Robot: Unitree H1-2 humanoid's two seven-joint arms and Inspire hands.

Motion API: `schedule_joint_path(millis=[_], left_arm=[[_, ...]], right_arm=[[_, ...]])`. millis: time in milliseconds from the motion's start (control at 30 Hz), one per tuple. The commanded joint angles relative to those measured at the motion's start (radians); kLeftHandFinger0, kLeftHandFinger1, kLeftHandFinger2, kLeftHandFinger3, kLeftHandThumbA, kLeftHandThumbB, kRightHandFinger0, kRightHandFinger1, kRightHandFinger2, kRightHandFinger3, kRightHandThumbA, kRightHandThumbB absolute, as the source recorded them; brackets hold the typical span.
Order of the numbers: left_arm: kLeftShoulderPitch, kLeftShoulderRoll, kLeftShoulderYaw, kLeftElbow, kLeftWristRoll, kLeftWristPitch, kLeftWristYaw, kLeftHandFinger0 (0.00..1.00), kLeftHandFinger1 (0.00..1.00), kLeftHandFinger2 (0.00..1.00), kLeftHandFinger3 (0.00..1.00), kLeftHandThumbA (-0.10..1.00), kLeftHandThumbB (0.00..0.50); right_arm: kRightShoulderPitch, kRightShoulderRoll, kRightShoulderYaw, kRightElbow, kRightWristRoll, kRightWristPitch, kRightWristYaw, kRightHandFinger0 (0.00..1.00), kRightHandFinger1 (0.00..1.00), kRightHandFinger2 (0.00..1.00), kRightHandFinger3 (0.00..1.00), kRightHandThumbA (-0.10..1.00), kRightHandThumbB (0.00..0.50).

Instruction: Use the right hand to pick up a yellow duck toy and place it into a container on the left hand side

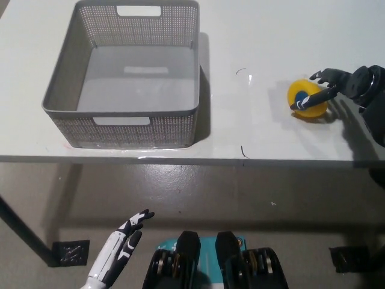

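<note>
Reaching in from the desk's right edge, my right hand (337, 84) sits just beside the yellow duck toy (307, 100), fingers (313, 99) spread and holding nothing, with one of them laid across the top of the toy; I cannot tell whether it presses on it or only hovers over it. The duck lies on the right part of the desk (252, 126), nearer the front edge than the back, and what matters for the grasp is that it sits to the basket side of my palm: the toy is toward the desk's left from the hand, so the fingers have to curl around it from the right. From this steep look down it reads as a round yellow lump with a blue patch on top, and I can make out no clear long axis to line up with. The grey basket (123, 111) stands well apart, over on the left part of the desk, and looks empty inside. My left hand (120, 250) hangs idle below the front edge, off the desk, fingers loosely apart; the right hand is by far the nearer one.
</note>
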Motion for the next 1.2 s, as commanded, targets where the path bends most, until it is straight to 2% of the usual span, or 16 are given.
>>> schedule_joint_path(millis=[0,267,533,567,600,633,667,700,733,767,800,833,900,933,1067,1167], left_arm=[[-0.015,0.015,0.003,-0.028,-0.006,-0.024,-0.005,1.0,1.0,1.0,1.0,1.0,0.319],[-0.024,0.017,0.003,-0.021,-0.002,-0.026,-0.004,1.0,1.0,1.0,1.0,1.0,0.338],[-0.03,0.017,0.002,-0.021,0.004,-0.027,-0.001,1.0,1.0,1.0,1.0,1.0,0.353],[-0.03,0.016,0.003,-0.018,-0.001,-0.029,-0.002,1.0,1.0,1.0,1.0,1.0,0.353],[-0.031,0.016,0.003,-0.015,-0.003,-0.03,-0.003,1.0,1.0,1.0,1.0,1.0,0.355],[-0.032,0.016,0.003,-0.014,-0.003,-0.03,-0.003,1.0,1.0,1.0,1.0,1.0,0.357],[-0.033,0.016,0.003,-0.012,0.0,-0.034,0.0,1.0,1.0,1.0,1.0,1.0,0.357],[-0.033,0.016,0.003,-0.012,0.001,-0.035,0.0,1.0,1.0,1.0,1.0,1.0,0.357],[-0.034,0.017,0.003,-0.011,0.001,-0.037,-0.001,1.0,1.0,1.0,1.0,1.0,0.356],[-0.034,0.018,0.003,-0.01,0.0,-0.039,-0.001,1.0,1.0,1.0,1.0,1.0,0.355],[-0.032,0.018,0.003,-0.015,-0.001,-0.035,-0.003,1.0,1.0,1.0,1.0,1.0,0.354],[-0.03,0.018,0.003,-0.024,-0.007,-0.023,-0.007,1.0,1.0,1.0,1.0,1.0,0.359],[-0.037,0.02,0.005,-0.025,-0.006,-0.02,-0.007,1.0,1.0,1.0,1.0,1.0,0.351],[-0.041,0.021,0.006,-0.024,-0.003,-0.021,-0.005,1.0,1.0,1.0,1.0,1.0,0.354],[-0.04,0.024,0.005,-0.018,0.001,-0.027,-0.005,1.0,1.0,1.0,1.0,1.0,0.36],[-0.039,0.023,0.006,-0.022,-0.013,-0.019,-0.011,1.0,1.0,1.0,1.0,1.0,0.356]], right_arm=[[-0.041,0.004,-0.007,0.006,-0.002,0.003,-0.02,1.0,1.0,1.0,1.0,0.93,0.5],[-0.027,-0.001,0.003,0.01,-0.01,-0.013,-0.005,1.0,1.0,1.0,1.0,0.98,0.455],[-0.017,0.002,-0.012,0.016,0.002,-0.001,-0.017,1.0,1.0,1.0,1.0,0.96,0.484],[-0.01,0.004,-0.018,0.014,0.005,-0.018,-0.067,1.0,1.0,1.0,1.0,0.87,0.425],[-0.002,0.006,-0.046,0.011,0.027,-0.029,-0.15,1.0,1.0,1.0,1.0,0.69,0.364],[0.004,0.008,-0.068,0.008,0.043,-0.035,-0.206,0.8,0.82,0.96,1.0,0.51,0.358],[0.014,0.01,-0.066,0.006,0.032,-0.053,-0.28,0.63,0.66,0.74,0.77,0.37,0.272],[0.019,0.011,-0.059,0.005,0.016,-0.064,-0.332,0.31,0.39,0.51,0.54,0.13,0.228],[0.024,0.012,-0.054,0.002,0.005,-0.077,-0.377,0.06,0.17,0.34,0.42,-0.05,0.178],[0.027,0.013,-0.055,0.001,0.005,-0.088,-0.403,0.01,0.15,0.36,0.43,-0.09,0.158],[0.027,0.014,-0.064,0.001,0.014,-0.088,-0.414,0.0,0.24,0.5,0.55,-0.1,0.138],[0.03,0.013,-0.074,0.0,0.023,-0.105,-0.435,0.01,0.38,0.71,0.71,-0.1,0.125],[0.027,0.013,-0.086,-0.001,0.032,-0.127,-0.461,0.05,0.5,0.84,0.81,-0.1,0.122],[0.026,0.012,-0.088,-0.001,0.032,-0.133,-0.471,0.07,0.53,0.86,0.85,-0.1,0.125],[0.03,0.013,-0.096,0.0,0.031,-0.146,-0.486,0.1,0.55,0.87,0.85,-0.1,0.132],[0.035,0.012,-0.107,0.002,0.032,-0.161,-0.503,0.09,0.51,0.81,0.81,-0.1,0.138]])
